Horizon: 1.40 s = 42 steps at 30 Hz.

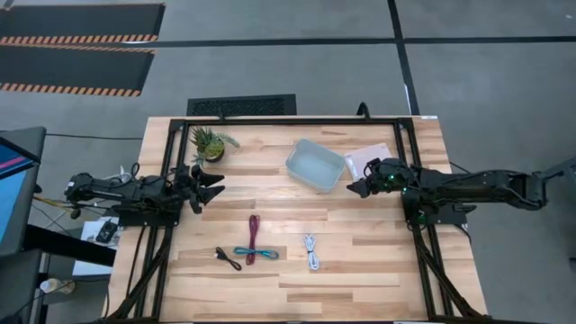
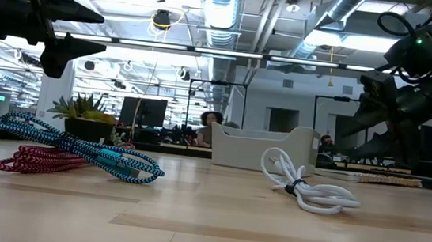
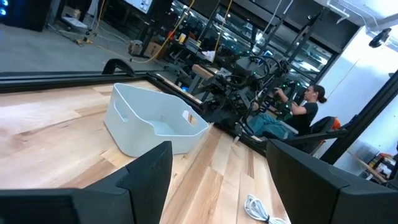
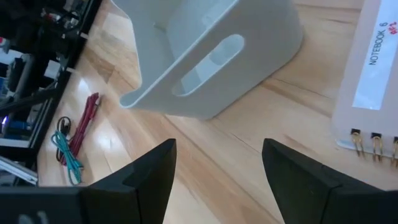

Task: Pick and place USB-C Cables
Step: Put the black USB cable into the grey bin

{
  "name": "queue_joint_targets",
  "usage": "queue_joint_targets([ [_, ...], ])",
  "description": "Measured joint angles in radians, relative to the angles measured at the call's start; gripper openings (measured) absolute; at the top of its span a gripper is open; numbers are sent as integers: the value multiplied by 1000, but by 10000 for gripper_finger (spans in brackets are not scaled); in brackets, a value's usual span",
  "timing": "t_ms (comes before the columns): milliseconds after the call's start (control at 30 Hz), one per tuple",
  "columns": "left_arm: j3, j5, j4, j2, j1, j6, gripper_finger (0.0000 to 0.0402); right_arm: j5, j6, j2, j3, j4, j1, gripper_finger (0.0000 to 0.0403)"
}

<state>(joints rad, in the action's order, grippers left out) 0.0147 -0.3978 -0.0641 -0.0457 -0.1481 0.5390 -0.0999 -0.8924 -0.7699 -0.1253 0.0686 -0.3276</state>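
Nothing binned yet: all four cables (image 1: 255, 241) lie on the tabletop (image 1: 360, 261), bin (image 1: 316, 166) empty, left claw (image 1: 209, 185) and right claw (image 1: 356, 187) open, holding nothing.

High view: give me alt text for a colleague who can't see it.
Four cables lie untouched on the wooden table: black, teal crossing maroon, and white. Behind them sits an empty light-grey bin, flanked by a potted plant and a notebook. The left end effector and right end effector hang open at the sides.
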Motion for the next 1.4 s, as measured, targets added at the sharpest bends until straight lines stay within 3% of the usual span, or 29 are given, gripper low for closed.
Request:
queue_joint_targets([
  [167, 0, -57, -62, 0, 1, 24, 249, 26, -86, -2, -1, 55, -10, 265],
  [367, 24, 59, -142, 0, 0, 39, 249, -37, -159, -3, 0, 215, -11, 265],
  [567, 93, 189, -123, 0, 0, 88, 249, -196, -195, -2, -49, 775, 67, 265],
  [633, 119, 218, -121, 0, 0, 94, 249, -192, -141, -1, -123, 820, 119, 265],
  [733, 161, 228, -107, -8, 0, 91, 249, -156, -39, -5, -285, 606, 188, 265],
  [900, 222, 228, -98, -66, 0, 90, 249, 30, 23, -136, -646, -213, 310, 265],
  [1000, 251, 235, -94, -116, 0, 83, 249, 108, -52, -286, -822, -525, 392, 265],
  [1100, 268, 237, -82, -168, 0, 68, 249, 147, -176, -426, -952, -687, 488, 265],
  [1400, 280, 223, -85, -265, 0, 48, 249, 262, -496, -827, -1189, -859, 723, 265],
])
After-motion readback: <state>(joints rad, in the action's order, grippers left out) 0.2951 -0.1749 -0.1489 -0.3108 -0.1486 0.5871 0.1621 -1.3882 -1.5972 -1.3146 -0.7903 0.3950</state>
